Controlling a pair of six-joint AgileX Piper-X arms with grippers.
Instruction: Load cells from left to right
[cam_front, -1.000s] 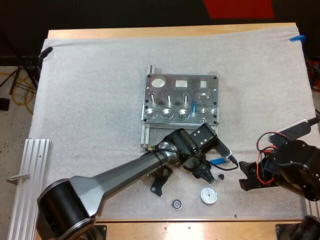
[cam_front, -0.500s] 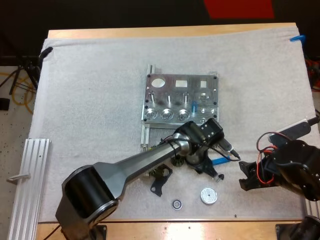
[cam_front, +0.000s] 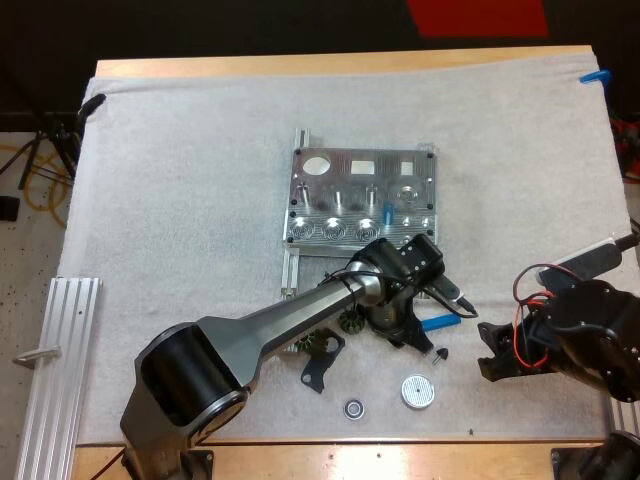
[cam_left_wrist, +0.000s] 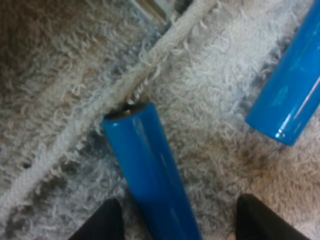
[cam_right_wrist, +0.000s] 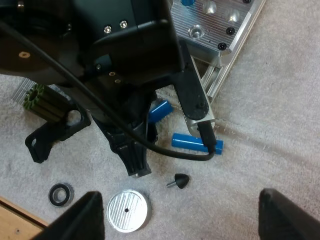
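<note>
Blue and flat on the mat (cam_left_wrist: 60, 100), one cylinder (cam_left_wrist: 147, 165) is straddled by the wide-open left gripper (cam_left_wrist: 177, 210), best centred and lowered before being closed.

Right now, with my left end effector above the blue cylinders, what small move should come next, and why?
Probably lower the left end effector slightly and close on the nearer blue cylinder: its open fingers straddle that cylinder, which lies on the mat, apart from the second blue cylinder.
</note>
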